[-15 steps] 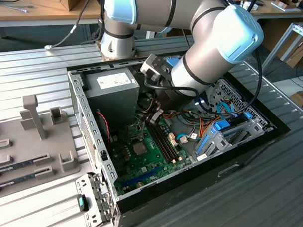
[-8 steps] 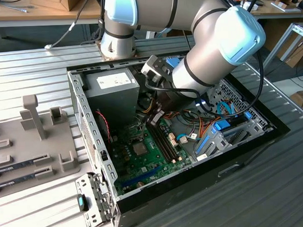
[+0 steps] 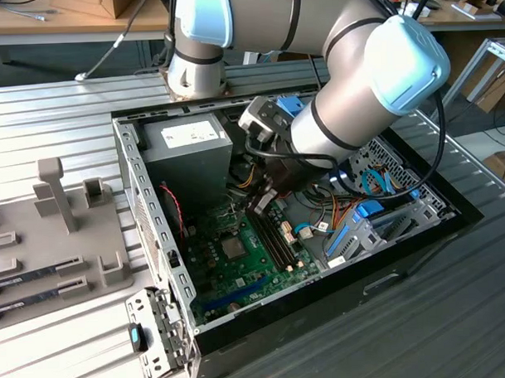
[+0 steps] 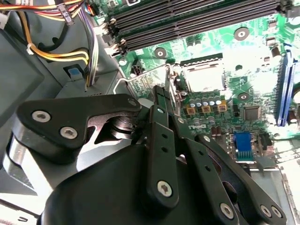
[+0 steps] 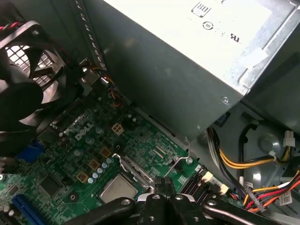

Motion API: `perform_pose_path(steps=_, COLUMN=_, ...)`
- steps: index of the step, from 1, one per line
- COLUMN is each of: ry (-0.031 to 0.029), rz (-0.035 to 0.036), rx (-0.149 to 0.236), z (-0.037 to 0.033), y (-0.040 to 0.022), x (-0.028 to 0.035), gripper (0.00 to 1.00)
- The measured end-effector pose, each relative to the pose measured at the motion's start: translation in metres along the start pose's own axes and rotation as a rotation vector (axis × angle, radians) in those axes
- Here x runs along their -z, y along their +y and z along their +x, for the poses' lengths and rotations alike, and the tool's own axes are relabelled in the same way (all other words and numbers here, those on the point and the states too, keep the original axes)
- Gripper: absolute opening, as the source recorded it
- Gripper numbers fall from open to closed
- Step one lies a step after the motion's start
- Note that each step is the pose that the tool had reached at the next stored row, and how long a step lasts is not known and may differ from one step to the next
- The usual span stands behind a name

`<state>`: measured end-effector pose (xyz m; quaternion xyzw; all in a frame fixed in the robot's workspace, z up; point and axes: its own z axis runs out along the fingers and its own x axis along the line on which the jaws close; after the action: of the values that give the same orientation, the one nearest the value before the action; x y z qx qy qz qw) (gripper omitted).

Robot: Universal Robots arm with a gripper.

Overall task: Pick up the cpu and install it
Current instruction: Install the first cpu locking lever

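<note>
Black gripper [image 4: 165, 101] links are seen closest in both wrist views, with the fingers [image 5: 163, 183] brought together and nothing held between them. The cpu [image 5: 117, 189] is seated in its socket on the green motherboard [image 3: 239, 268], just beside the fingertips, inside the computer case [image 3: 145, 193].

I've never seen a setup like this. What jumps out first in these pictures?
A big silver robot arm bends down into an open computer case lying on a ribbed metal table. Its black gripper hangs just above the green motherboard, beside the cpu, a silvery square sitting in its socket. A grey power supply box fills the case's far corner.
</note>
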<state>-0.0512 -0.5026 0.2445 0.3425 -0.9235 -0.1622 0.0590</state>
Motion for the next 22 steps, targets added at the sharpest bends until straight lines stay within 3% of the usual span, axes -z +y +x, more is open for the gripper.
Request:
perform_pose_path(steps=11, ry=-0.0008, rz=-0.0001, rx=-0.002, z=0.0016, y=-0.0026, x=0.0003, gripper=0.11)
perform_pose_path(steps=16, ry=-0.0020, rz=-0.0014, rx=-0.011, z=-0.0099, y=-0.0067, x=-0.0010, gripper=0.11)
perform_pose_path(steps=19, ry=-0.0036, rz=-0.0013, rx=-0.015, z=-0.0154, y=-0.0018, x=-0.0045, gripper=0.11)
perform_pose_path(steps=20, ry=-0.0031, rz=-0.0017, rx=-0.015, z=-0.0225, y=0.0012, x=-0.0063, gripper=0.11)
perform_pose_path(steps=22, ry=-0.0032, rz=-0.0017, rx=-0.015, z=-0.0281, y=0.0059, x=-0.0087, gripper=0.11)
